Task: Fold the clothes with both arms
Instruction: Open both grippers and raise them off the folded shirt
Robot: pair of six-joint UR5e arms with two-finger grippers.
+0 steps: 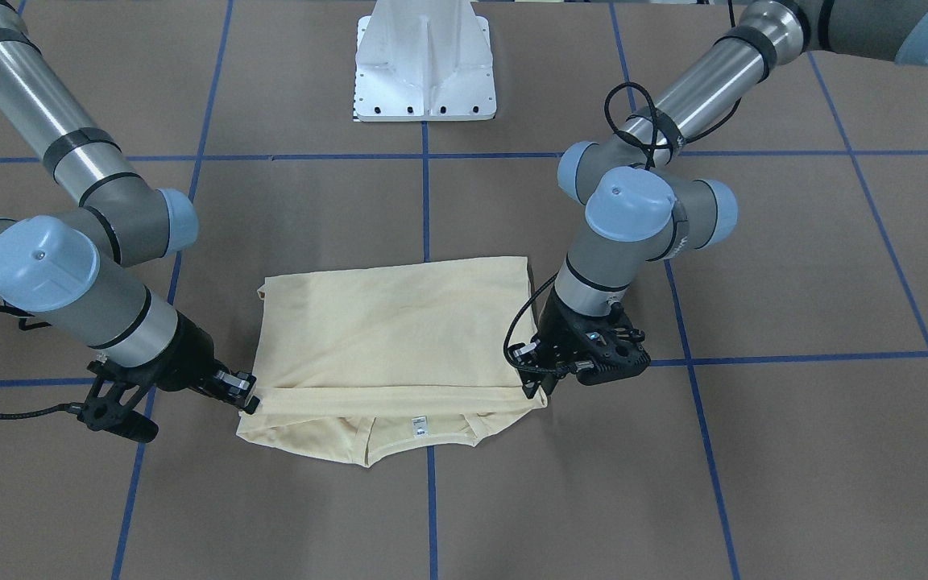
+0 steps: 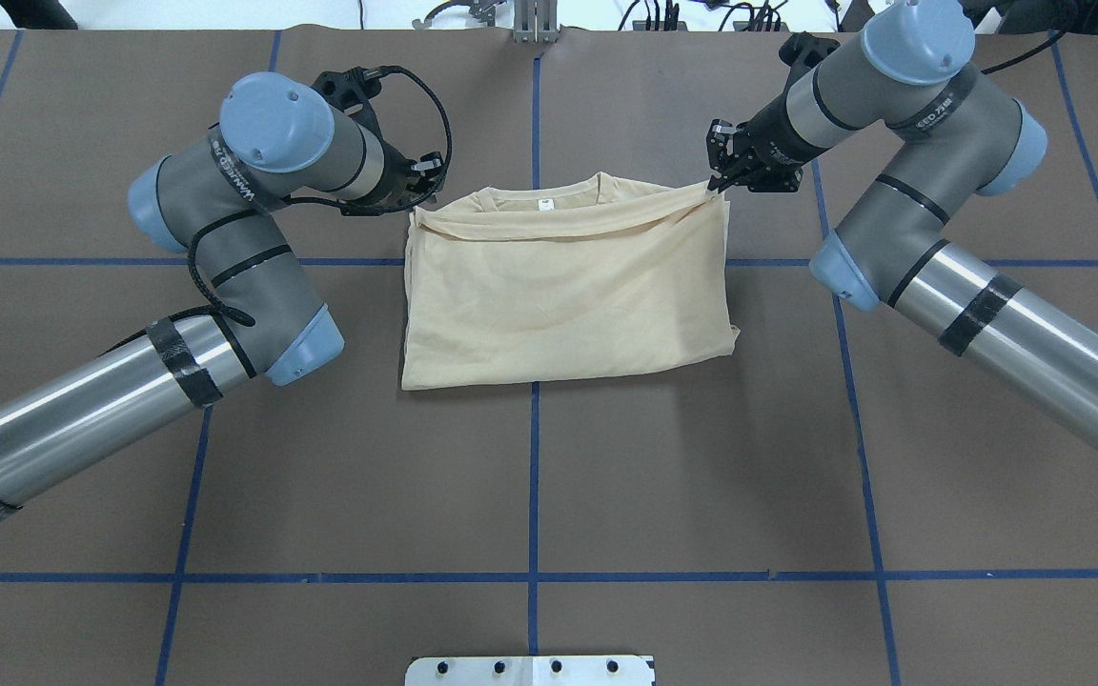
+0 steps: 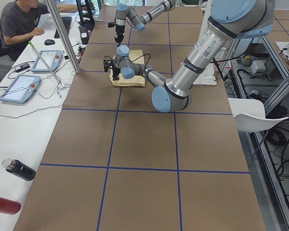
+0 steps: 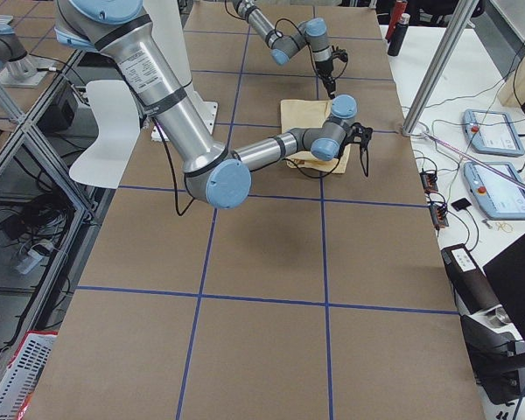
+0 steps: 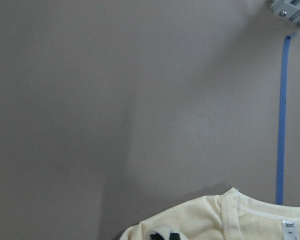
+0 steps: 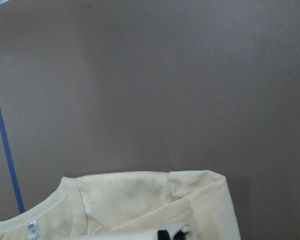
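**On the brown bench: shirt doubled over, right claw pinching its upper edge, left claw starting to open**

Across the centre blue tape line (image 2: 534,457) of the brown bench (image 2: 701,457) lies the pale cream-yellow thin-knit T-shirt (image 2: 568,295), on the half of the bench far from the white metal pedestal base (image 1: 425,60).

- Shirt is doubled over. The crease faces the robot, and the free edge of the top layer stops just short of the neckline.
- Ribbed collar and small white neck label (image 2: 542,203) lie uncovered beyond that edge. The label is also seen in the front view (image 1: 417,422) and low in both wrist views.
- Top layer is mostly smooth with faint creases. Its free edge sags slightly between the two claws.

Left claw (image 2: 420,191): at the corner of the top layer on the robot's left. It is slightly open and opening at the shirt's edge; the left wrist view shows black fingertips (image 5: 162,235) with cream cloth around them. The grey and silver left arm (image 2: 254,276) is bent sharply at the wrist.

Right claw (image 2: 716,176): at the opposite corner, clenched on the same edge. The cloth rises in a small peak into it, and its fingertips (image 6: 170,234) are sunk in fabric. The right arm (image 2: 902,229) reaches in from the other side.

Off the bench, in the left side view, a seated person (image 3: 21,24) is at a white desk.
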